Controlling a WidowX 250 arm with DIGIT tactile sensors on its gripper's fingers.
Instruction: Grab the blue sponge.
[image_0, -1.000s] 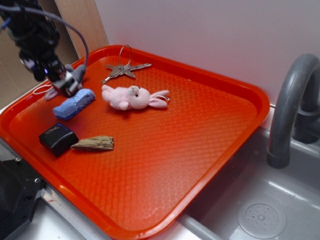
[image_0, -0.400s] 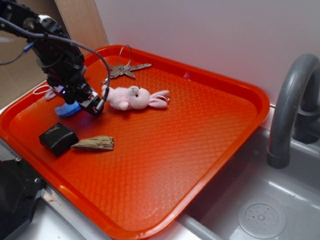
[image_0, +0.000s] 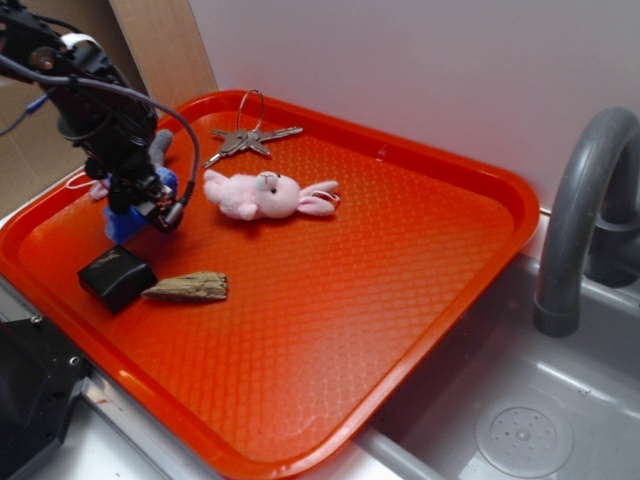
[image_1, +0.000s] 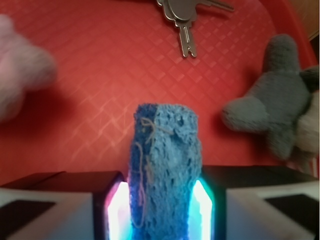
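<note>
No brand, label or writing can be read on anything in either view.

The gripper (image_1: 162, 210) is clamped on the blue sponge (image_1: 165, 170): in the wrist view its two fingers (image_1: 112, 210) press against the sponge's long sides, and the sponge sticks out ahead of the fingertips, with loose threads on its front face. In the exterior view the gripper (image_0: 150, 205) stands over the far-left part of the orange tray (image_0: 420, 300), and blue of the sponge (image_0: 122, 222) shows behind it at the upper right and at the end below and to the left of it; whether that end touches the tray I cannot tell.

Ahead of the gripper in the wrist view lie the keys (image_1: 187, 12), apart from the sponge. To its right sits the grey plush toy (image_1: 275, 95), near but not touching. To its left the pink plush rabbit (image_1: 20, 70) is a blur at the picture's edge; in the exterior view the rabbit (image_0: 265, 195) lies just beside the gripper, toward the tray's middle. The black block (image_0: 116, 275) and a brown wedge-shaped piece (image_0: 188, 287) lie side by side toward the camera from the gripper.

The tray's raised left rim runs close behind the gripper. The wide right and near parts of the tray are bare. Past the tray's right edge are a grey sink basin (image_0: 520, 420) and a grey faucet (image_0: 585, 200).
</note>
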